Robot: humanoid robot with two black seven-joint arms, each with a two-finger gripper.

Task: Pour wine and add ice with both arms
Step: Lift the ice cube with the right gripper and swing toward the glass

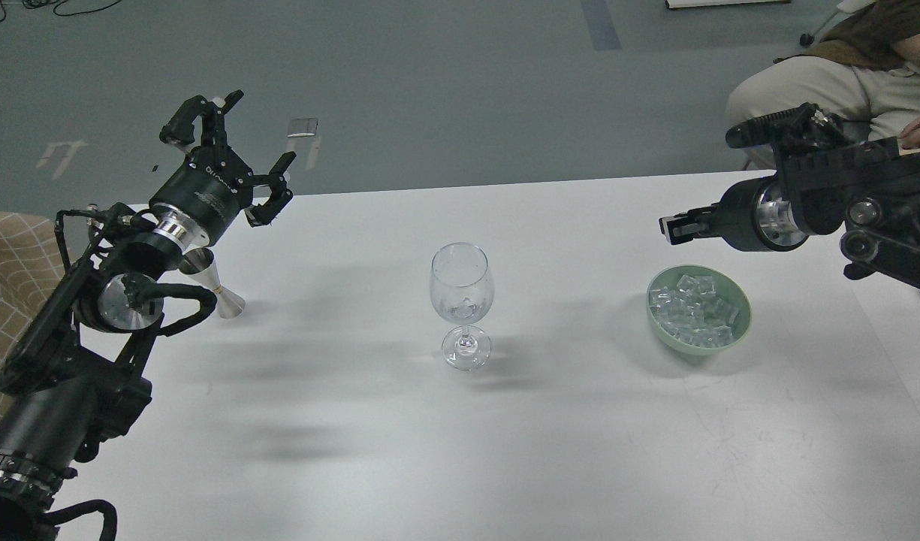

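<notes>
A clear wine glass (461, 300) stands upright at the table's middle. Something clear sits low in its bowl; I cannot tell whether it is wine. A pale green bowl (737, 330) to its right holds many clear ice cubes (692, 309). A silver jigger (213, 284) stands at the left, partly hidden behind my left arm. My left gripper (238, 150) is open and empty, raised above and behind the jigger. My right gripper (674, 227) points left, above and behind the bowl; its fingers show dark and together, and I see nothing in them.
The white table (460, 451) ends at a far edge just behind both grippers. A seated person (843, 83) is at the back right, a hand near my right arm. A tan checked cloth (9, 255) lies at the left edge.
</notes>
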